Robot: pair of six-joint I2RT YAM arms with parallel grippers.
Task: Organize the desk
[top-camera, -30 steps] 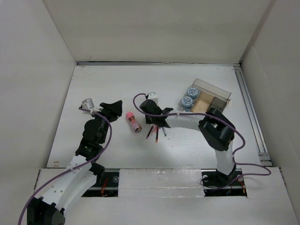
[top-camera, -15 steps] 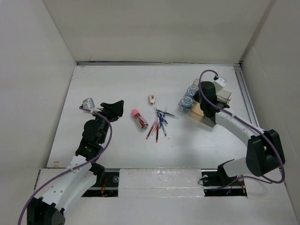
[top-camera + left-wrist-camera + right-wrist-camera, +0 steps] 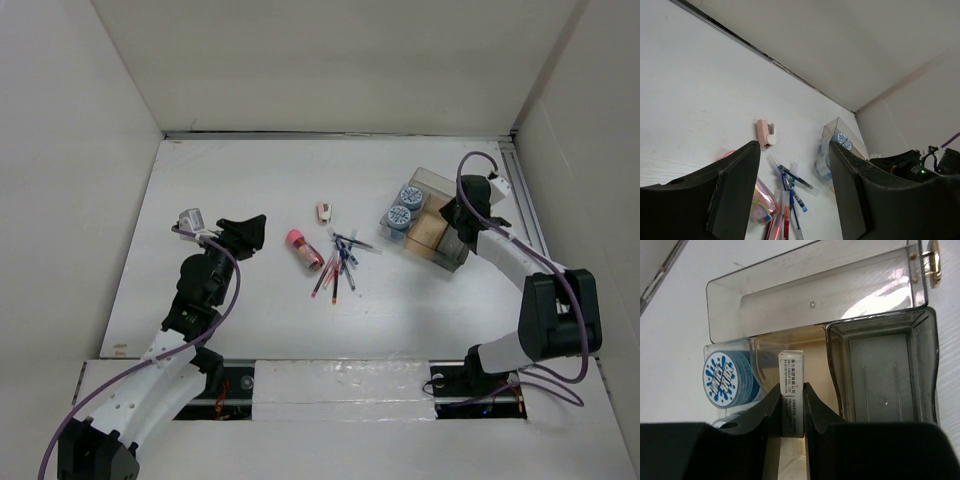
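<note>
Desk (image 3: 250,180) fills the middle of the top view, white and flat. At its left, my left gripper (image 3: 244,232) hangs with fingers apart, holding nothing. Next come a pink tube (image 3: 303,250) and a pile of pens (image 3: 338,265). On the right, my right gripper (image 3: 791,407) pinches a small white block (image 3: 791,370) over the clear tray (image 3: 880,390), beside a blue round tub (image 3: 725,377). I think I should go straight down, miss the walls, then let go.

Left claw (image 3: 794,150) spread, pens (image 3: 795,178), small pink item (image 3: 764,133), white desk (image 3: 700,100)
</note>
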